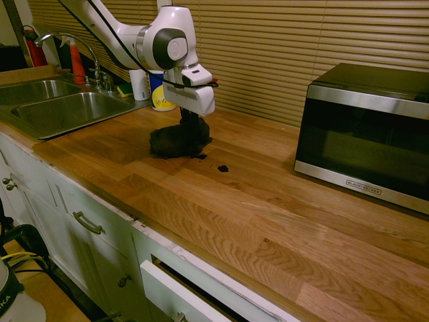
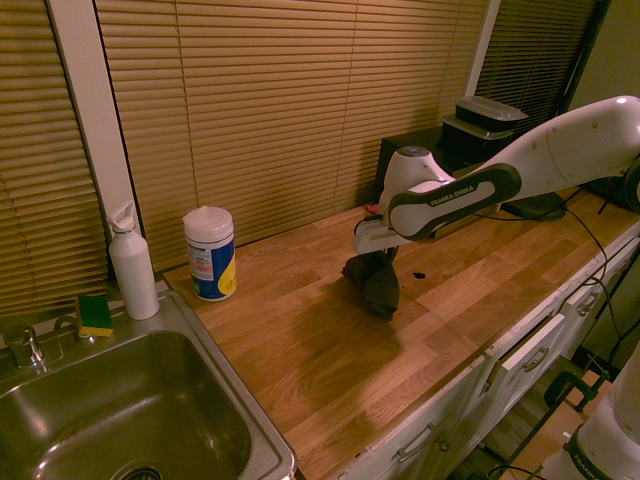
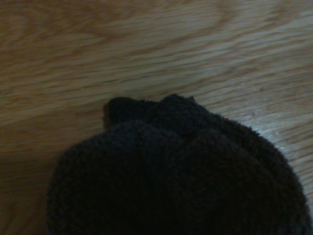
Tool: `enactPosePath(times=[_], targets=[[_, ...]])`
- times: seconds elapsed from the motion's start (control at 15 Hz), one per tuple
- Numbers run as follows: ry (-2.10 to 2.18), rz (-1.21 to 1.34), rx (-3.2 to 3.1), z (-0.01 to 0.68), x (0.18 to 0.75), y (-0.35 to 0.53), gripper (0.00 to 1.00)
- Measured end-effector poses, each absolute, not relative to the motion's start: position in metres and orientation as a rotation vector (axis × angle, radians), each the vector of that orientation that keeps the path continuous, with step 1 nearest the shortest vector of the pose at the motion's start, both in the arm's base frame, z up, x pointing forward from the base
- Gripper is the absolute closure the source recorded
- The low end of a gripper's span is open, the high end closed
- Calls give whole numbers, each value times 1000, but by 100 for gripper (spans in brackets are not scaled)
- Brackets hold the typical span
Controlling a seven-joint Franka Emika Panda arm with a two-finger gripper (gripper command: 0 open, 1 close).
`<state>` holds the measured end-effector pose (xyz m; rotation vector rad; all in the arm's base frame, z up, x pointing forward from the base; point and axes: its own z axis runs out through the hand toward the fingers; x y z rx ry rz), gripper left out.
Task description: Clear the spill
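The gripper [image 1: 191, 119] pointed straight down, pinching the dark cloth [image 1: 178, 141], which rested bunched on the wooden counter [image 1: 268, 215]. One blotch of the spill [image 1: 222, 168] lay just right of the cloth; the other showed at the cloth's edge.

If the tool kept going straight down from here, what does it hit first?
The cloth it already grips: the tool points down into the bunched fabric, which rests on the counter. The counter comes right under that. Whether a spill blotch lies beneath is hidden.
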<state>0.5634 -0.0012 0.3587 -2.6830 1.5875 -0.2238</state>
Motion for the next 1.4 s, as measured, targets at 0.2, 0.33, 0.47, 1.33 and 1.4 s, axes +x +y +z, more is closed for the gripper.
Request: enactPosePath(times=[0.2, 0.33, 0.47, 1.33, 1.4], targets=[[1626, -220, -2659, 357, 559, -28, 100], [1647, -215, -2642, 356, 554, -45, 100], [1674, -217, -2625, 356, 547, -65, 100], [1866, -152, -2487, 337, 484, -202, 100], [1872, -151, -2483, 336, 482, -209, 100]])
